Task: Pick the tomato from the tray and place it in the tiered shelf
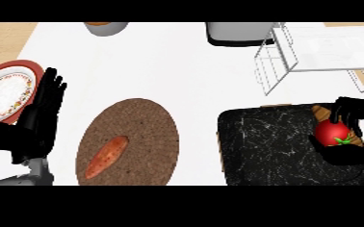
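Note:
A red tomato [332,132] with a green stalk sits at the right end of the black speckled tray [274,146]. My right hand [348,115] is curled round it, with fingers above and the thumb below. The tiered shelf [313,53], a white wire frame with flat white shelves, stands at the back right, above the tray. My left hand [41,113] rests open at the left edge, fingers pointing up.
A brown oval mat [138,125] holds an orange sweet potato [107,157] in the middle front. A red-rimmed patterned plate [13,89] lies at the far left. A grey pot [238,32] and a grey bowl [107,28] stand at the back.

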Controlling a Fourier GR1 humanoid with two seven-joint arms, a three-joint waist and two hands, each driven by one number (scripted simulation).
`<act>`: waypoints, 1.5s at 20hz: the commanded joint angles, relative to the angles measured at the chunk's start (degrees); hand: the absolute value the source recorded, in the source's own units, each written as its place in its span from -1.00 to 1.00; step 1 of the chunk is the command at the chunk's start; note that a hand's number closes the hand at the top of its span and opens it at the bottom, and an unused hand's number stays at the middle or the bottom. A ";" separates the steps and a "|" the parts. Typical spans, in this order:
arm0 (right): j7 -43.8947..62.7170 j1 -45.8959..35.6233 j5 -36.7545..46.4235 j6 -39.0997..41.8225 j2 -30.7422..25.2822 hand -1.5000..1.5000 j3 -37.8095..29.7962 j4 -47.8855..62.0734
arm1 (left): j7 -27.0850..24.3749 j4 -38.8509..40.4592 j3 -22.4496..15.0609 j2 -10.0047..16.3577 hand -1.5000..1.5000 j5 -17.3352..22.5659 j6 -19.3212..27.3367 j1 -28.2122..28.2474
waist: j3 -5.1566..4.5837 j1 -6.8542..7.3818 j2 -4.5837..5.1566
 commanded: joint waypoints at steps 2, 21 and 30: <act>13.54 -4.69 -7.62 6.32 -0.39 1.00 -8.81 -14.66 | -2.38 2.80 -0.12 -0.88 0.00 -0.38 -0.23 -0.87 | 0.04 0.53 0.40; 16.63 -23.03 -9.56 -8.86 -16.53 1.00 -12.60 14.81 | 1.20 -0.81 -1.48 -3.02 0.00 -3.13 -0.71 -2.53 | 0.21 2.76 0.91; 0.34 -29.31 -6.44 -25.50 -20.39 1.00 -10.52 40.73 | 1.68 0.30 0.63 -2.12 0.00 -1.20 -3.14 -3.16 | 0.23 3.16 1.04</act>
